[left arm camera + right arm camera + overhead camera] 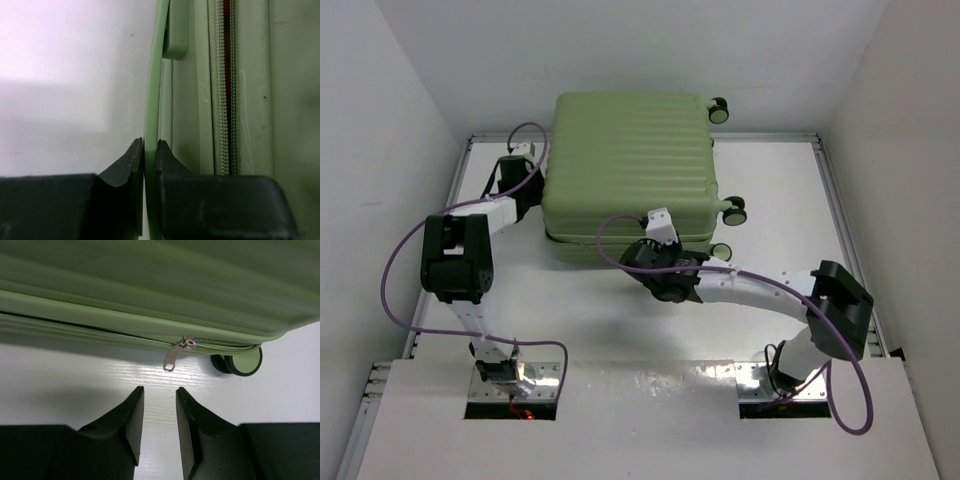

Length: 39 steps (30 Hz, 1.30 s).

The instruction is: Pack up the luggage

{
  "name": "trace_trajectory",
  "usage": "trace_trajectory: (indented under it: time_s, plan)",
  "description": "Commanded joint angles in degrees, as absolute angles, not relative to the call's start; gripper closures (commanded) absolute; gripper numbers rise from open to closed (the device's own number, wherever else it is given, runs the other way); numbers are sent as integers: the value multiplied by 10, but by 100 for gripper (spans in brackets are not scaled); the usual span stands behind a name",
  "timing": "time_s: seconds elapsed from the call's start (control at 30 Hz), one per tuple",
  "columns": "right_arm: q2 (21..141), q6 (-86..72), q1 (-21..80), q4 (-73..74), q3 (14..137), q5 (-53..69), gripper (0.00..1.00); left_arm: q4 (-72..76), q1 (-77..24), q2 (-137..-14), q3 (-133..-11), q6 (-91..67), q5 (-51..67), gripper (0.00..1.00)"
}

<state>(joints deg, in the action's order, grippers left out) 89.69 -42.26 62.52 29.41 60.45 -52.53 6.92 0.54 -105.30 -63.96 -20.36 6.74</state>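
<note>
the luggage point(625, 160), a pale-green ribbed hard-shell case, lies flat on the far half of the white surface point(770, 200) with its black caster wheels pointing to the right. its two shells sit closed one on the other, so whatever is inside is hidden from all three views. the left hand point(150, 147) is at the case's left side, and its fingers point(131, 165) are pinched together on a thin pale-green strip point(151, 90) that runs along that side, with both pads touching it. just beside the strip the zipper point(225, 100) runs the same way. a dark reddish line shows between its two rows of teeth, and it is not possible to tell whether that is a gap. the right hand point(159, 392) hangs low over the surface at the near edge of the case, with its jaws parted and only bare white surface between them. the metal zipper pull point(172, 357) dangles from the seam just beyond the fingertips, apart from both. one caster wheel point(240, 362) sits under the seam to the right of the pull, resting on the surface.
</note>
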Motion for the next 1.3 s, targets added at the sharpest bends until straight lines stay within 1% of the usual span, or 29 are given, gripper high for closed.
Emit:
trace_trajectory:
  time_s: [0.0, 0.23, 0.43, 0.5, 0.57, 0.63, 0.67, 0.7, 0.73, 0.77, 0.83, 0.87, 0.9, 1.03, 1.1, 1.13, 1.23, 1.27]
  plan:
    - [904, -441, 619, 289, 609, -551, 68, -41, 0, -1076, -602, -234, 88, 100]
    - [932, -421, 614, 252, 595, -562, 68, -31, 17, -1087, -602, -234, 107, 100]
    - [972, -424, 585, 237, 599, -578, 68, -25, 22, -1092, -602, -239, 119, 100]
    - [978, -425, 580, 228, 596, -584, 71, -19, 22, -1092, -602, -239, 119, 100]
    - [979, -395, 578, 189, 583, -595, 75, -19, 28, -1092, -602, -239, 119, 100]
    - [976, -382, 574, 178, 580, -601, 84, -14, 34, -1092, -597, -239, 119, 100]
    - [976, -379, 569, 173, 578, -600, 92, -14, 34, -1092, -597, -239, 119, 100]
    - [971, -373, 562, 173, 578, -598, 96, -14, 34, -1092, -592, -239, 119, 100]
    - [969, -369, 560, 164, 577, -599, 100, -14, 41, -1092, -592, -239, 119, 100]
    - [968, -361, 549, 157, 571, -597, 100, -14, 41, -1092, -586, -245, 124, 100]
    - [948, -348, 544, 141, 563, -595, 100, -14, 54, -1087, -581, -245, 124, 100]
    - [941, -334, 531, 132, 536, -585, 100, -14, 54, -1079, -573, -245, 124, 100]
    - [910, -333, 528, 110, 527, -583, 100, -9, 61, -1074, -563, -245, 124, 100]
    - [834, -349, 512, 119, 466, -545, 100, 0, 76, -1046, -543, -234, 105, 100]
    - [816, -364, 512, 131, 435, -529, 100, 0, 83, -1040, -538, -234, 91, 100]
    - [787, -363, 512, 130, 428, -514, 100, 0, 83, -1040, -538, -229, 91, 100]
    - [756, -345, 509, 90, 391, -480, 100, -7, 88, -1034, -527, -229, 91, 100]
    - [742, -342, 506, 79, 368, -449, 100, -7, 88, -1028, -522, -229, 91, 100]
